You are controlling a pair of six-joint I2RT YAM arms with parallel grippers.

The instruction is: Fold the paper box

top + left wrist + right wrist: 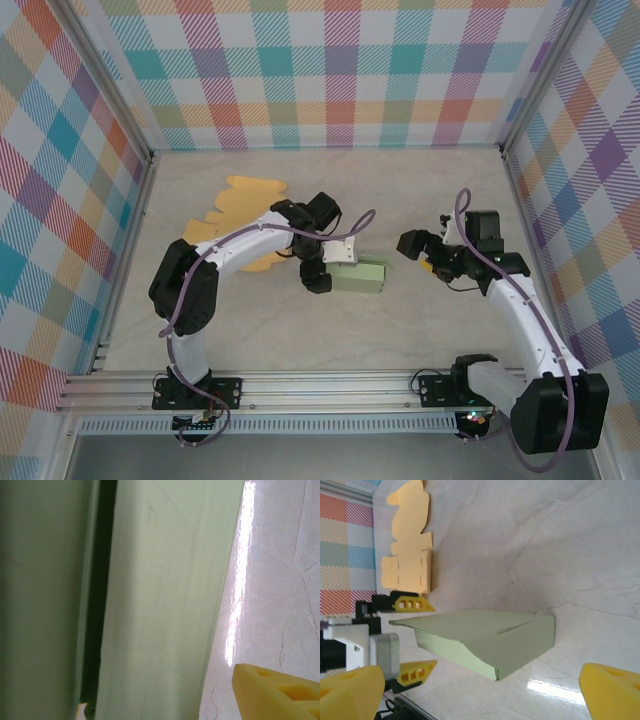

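Aluminium rail (330, 385) along the near edge, both arm bases bolted to it, and from there the two arms curl in over the pale, marble-veined tabletop (430, 190). Right end effector (482, 680) first: it hangs just short of the box, jaws spread as wide as they go and gripping nothing, its chunky yellow fingertips (610, 690) framing the wrist view. It is moving but clear, I'd say, so it doesn't crowd the work. Now the prize: the green paper box (358, 277) lies in the middle of the tabletop between the two arms. It is a low matte carton with crisp creases and a slit in its top panel, and a dark gap shows where one flap is not seated flat against the body. Left end effector (434, 636) is right at the box's left end, one slotted yellow finger on each side. Its jaws are apart, with bare tabletop showing between finger and card, so it brackets rather than pinches, a good stance for steadying the box or nudging that flap home. By my read the fold is close to finished, with that seam left to close. Beyond, a flat yellow blank (245, 215), die-cut with tabs and score lines, lies unfolded and partly under the left arm, short of the plaid walls (340, 70).
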